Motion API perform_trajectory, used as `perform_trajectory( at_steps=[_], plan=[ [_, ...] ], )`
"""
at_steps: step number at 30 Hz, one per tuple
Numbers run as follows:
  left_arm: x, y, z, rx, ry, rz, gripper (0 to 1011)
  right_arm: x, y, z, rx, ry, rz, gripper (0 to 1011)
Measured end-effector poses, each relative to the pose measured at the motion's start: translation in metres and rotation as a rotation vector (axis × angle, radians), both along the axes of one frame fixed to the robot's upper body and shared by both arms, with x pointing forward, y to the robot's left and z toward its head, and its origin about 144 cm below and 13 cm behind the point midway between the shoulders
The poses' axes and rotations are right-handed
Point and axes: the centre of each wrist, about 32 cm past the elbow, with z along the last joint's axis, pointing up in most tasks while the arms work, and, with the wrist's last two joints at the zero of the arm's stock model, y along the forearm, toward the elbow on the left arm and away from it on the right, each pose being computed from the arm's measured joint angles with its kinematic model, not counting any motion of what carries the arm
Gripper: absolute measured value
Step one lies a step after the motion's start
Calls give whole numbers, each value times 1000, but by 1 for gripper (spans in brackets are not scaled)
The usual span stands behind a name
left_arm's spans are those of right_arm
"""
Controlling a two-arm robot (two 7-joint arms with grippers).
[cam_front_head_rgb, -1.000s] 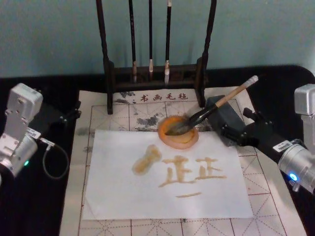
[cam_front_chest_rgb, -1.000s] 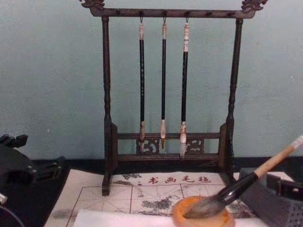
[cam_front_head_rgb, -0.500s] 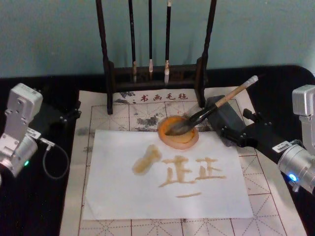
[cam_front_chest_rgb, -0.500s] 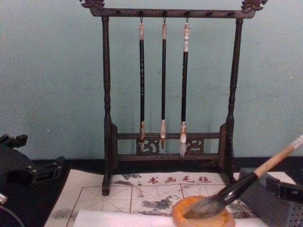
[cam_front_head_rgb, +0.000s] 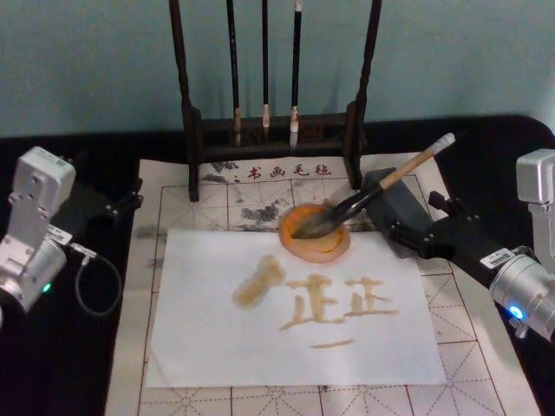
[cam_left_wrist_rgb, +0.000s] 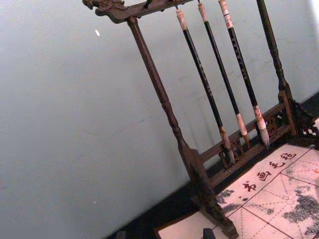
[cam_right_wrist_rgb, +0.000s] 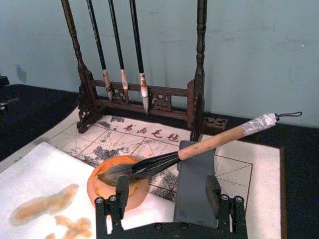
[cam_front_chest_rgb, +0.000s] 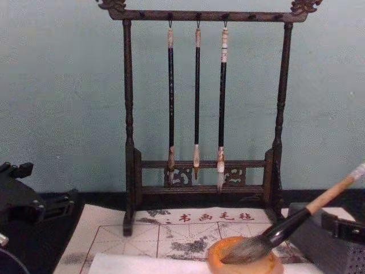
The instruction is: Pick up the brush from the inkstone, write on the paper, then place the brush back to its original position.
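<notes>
From the head camera, the brush (cam_front_head_rgb: 375, 192) lies with its tuft in the inkstone (cam_front_head_rgb: 315, 232) and its handle propped on the grey box (cam_front_head_rgb: 401, 211), at the far edge of the paper (cam_front_head_rgb: 208, 329), which bears tan strokes. The right gripper (cam_front_head_rgb: 414, 240) sits just right of the box, holding nothing; the left gripper (cam_front_head_rgb: 121, 205) is parked at the mat's (cam_front_head_rgb: 486, 364) left edge, wide open.

On the right wrist camera, the right gripper's fingers (cam_right_wrist_rgb: 119, 191) stand wide apart, empty, close before the box (cam_right_wrist_rgb: 194, 184) and the inkstone (cam_right_wrist_rgb: 102, 191).

Across the chest camera, the brush (cam_front_chest_rgb: 296, 221) slants up to the right from the inkstone (cam_front_chest_rgb: 245, 264), before the brush rack (cam_front_chest_rgb: 128, 171).
</notes>
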Motion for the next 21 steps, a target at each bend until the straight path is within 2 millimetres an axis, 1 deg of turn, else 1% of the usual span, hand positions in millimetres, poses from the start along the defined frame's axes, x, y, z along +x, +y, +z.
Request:
perform_trajectory(
  at_steps=[21],
  plan=[
    [0, 0, 0, 0, 0, 0, 1001, 0, 0, 0, 3, 0, 0, 1002]
  ],
)
